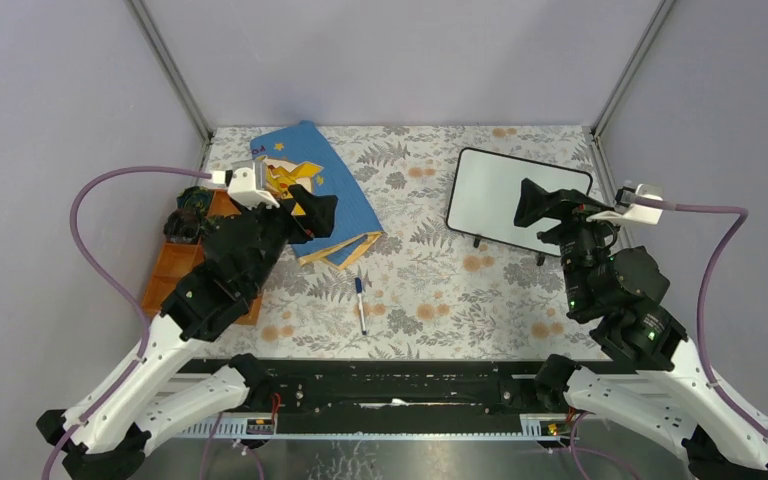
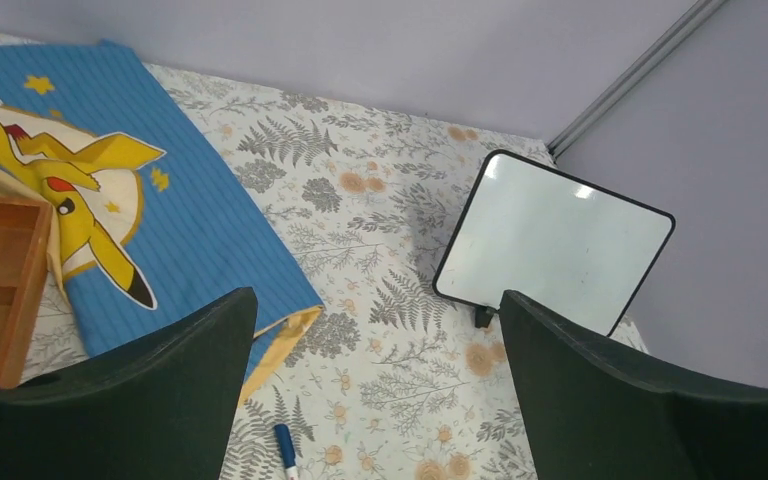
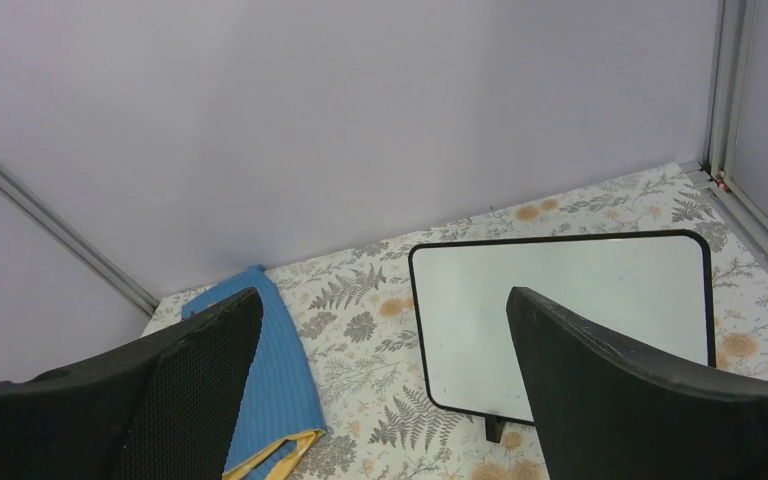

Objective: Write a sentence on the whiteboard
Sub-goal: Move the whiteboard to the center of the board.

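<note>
The whiteboard point(image 1: 500, 190) stands at the back right on small black feet, its white face blank; no sentence shows on it point(image 2: 560, 240) point(image 3: 570, 300). A blue-capped marker point(image 1: 360, 305) lies loose on the floral cloth in the middle, also low in the left wrist view point(image 2: 286, 452). My left gripper point(image 1: 315, 215) hovers open over the blue cloth's near edge, nothing between its fingers point(image 2: 375, 300). My right gripper point(image 1: 538, 205) hangs open in front of the whiteboard's near right part, holding nothing point(image 3: 382, 295).
A blue cloth with a yellow cartoon figure lies at the back left. An orange wooden tray point(image 1: 175, 270) with a dark object in it sits at the left edge. Grey walls and metal corner posts point(image 1: 625, 70) close in the table.
</note>
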